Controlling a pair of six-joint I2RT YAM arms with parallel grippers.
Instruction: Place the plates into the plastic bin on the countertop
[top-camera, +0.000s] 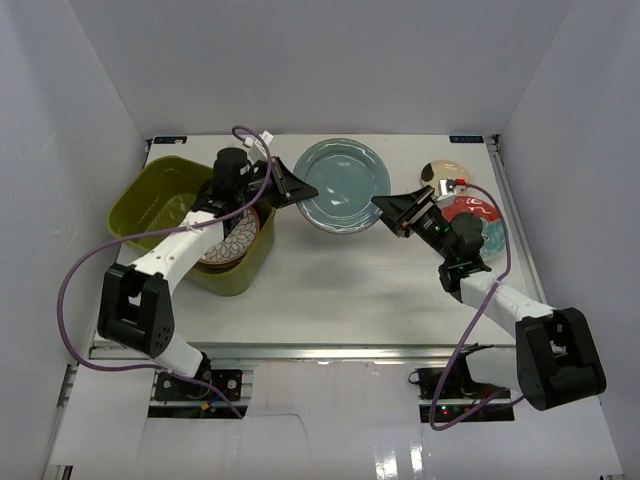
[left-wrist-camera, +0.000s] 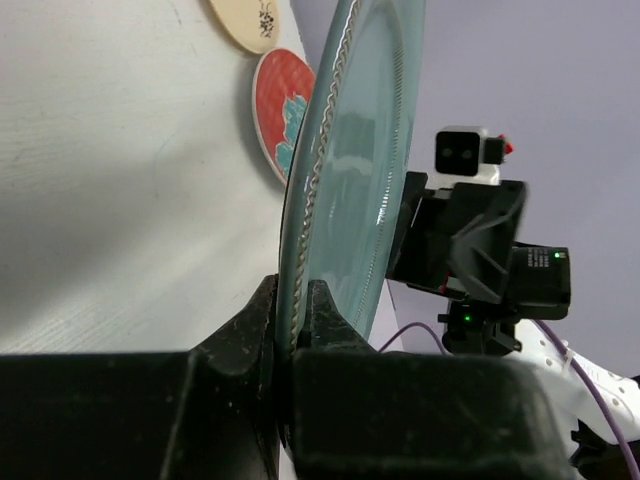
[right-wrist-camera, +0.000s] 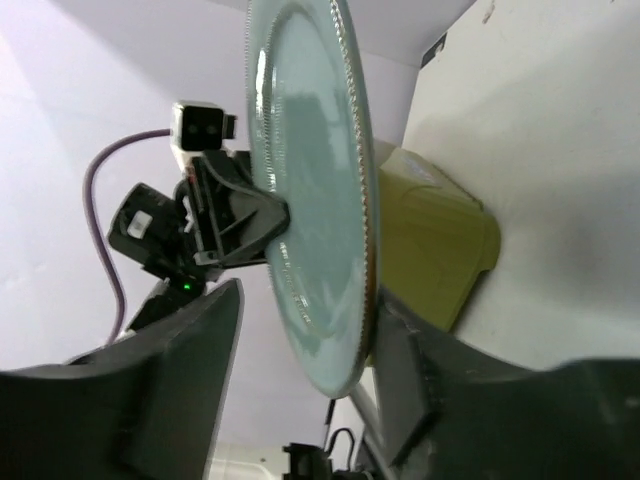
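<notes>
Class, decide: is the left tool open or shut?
Shut. The left tool pinches the grey-blue plate by its rim, no gap visible.

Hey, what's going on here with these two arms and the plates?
Both arms meet at the grey-blue plate, held above the countertop. The left pincer is clamped on one rim; the right pincer stands open around the opposite rim, so it looks like a handover toward the left. The olive-green bin beside the left arm already holds a petal-pattern plate. A red plate and a cream plate lie by the right arm.
</notes>
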